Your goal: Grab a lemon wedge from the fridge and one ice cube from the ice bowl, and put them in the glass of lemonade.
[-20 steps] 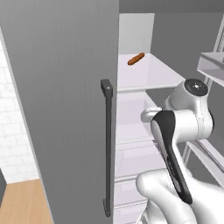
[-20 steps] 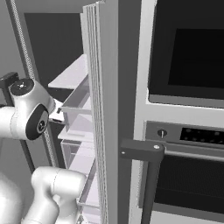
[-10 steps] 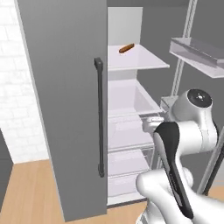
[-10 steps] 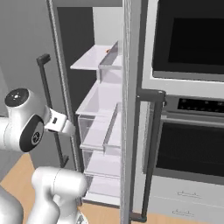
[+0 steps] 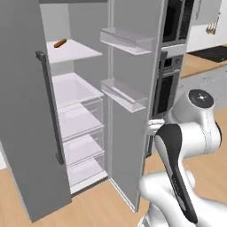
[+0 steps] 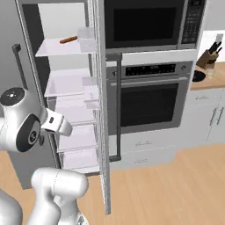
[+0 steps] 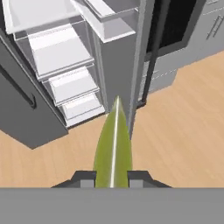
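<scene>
No brand, label or writing can be read on anything here. The gripper [image 7: 112, 177] pinches the lemon wedge [image 7: 113, 148] between its two dark fingers [image 7: 85, 178]. The wedge is a smooth, yellow-green sliver, pointed at its tip, with a pale line running down its middle.

The fridge [image 5: 31, 133] stands with its right door swung wide; its skin is matte grey and its long vertical bar handle [image 5: 49, 106] is black. Inside are flat white shelves and clear, box-shaped drawers [image 5: 82, 117], and the open door carries translucent trays [image 5: 124, 94]. An orange-brown sausage-shaped item [image 5: 60, 43] lies near the middle of the back of the top shelf [image 5: 73, 50].

Just beside the fridge's right edge sits a built-in oven [image 6: 151, 99] with a dark glass front and a silver bar handle, below a dark microwave [image 6: 147, 22]. The floor [image 6: 176, 189] is light wood planking. At the left end of the wooden counter stands a knife block [image 6: 210, 56].
</scene>
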Motion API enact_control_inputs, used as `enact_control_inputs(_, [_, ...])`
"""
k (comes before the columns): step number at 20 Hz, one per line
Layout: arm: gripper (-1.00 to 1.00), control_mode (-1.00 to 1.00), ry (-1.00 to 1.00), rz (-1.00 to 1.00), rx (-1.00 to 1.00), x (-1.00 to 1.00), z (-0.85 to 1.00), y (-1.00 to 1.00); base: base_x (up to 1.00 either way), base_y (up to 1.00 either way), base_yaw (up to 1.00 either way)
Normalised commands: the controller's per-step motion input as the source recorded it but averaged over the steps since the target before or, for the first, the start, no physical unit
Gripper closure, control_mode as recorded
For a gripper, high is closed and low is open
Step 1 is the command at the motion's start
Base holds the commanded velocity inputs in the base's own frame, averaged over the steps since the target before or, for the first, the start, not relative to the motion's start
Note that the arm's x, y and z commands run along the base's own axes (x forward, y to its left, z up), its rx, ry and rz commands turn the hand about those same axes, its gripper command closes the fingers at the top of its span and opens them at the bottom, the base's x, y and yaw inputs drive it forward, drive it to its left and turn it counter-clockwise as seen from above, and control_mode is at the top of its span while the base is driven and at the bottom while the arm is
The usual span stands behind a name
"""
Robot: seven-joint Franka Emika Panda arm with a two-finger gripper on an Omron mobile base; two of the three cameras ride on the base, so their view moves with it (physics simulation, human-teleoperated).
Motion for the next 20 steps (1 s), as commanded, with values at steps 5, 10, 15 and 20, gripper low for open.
enact_control_inputs(5, [1.0, 1.0, 0.0, 0.0, 0.0, 0.0, 0.0, 0.0, 0.07, -0.89, -0.72])
enact_control_inputs(10, [1.0, 1.0, 0.0, 0.0, 0.0, 0.0, 0.0, 0.0, 0.9, -1.0, -0.36])
enact_control_inputs(15, [1.0, 1.0, 0.0, 0.0, 0.0, 0.0, 0.0, 0.0, 1.0, -1.0, -0.02])
enact_control_inputs(20, [1.0, 1.0, 0.0, 0.0, 0.0, 0.0, 0.0, 0.0, 1.0, -0.86, 0.0])
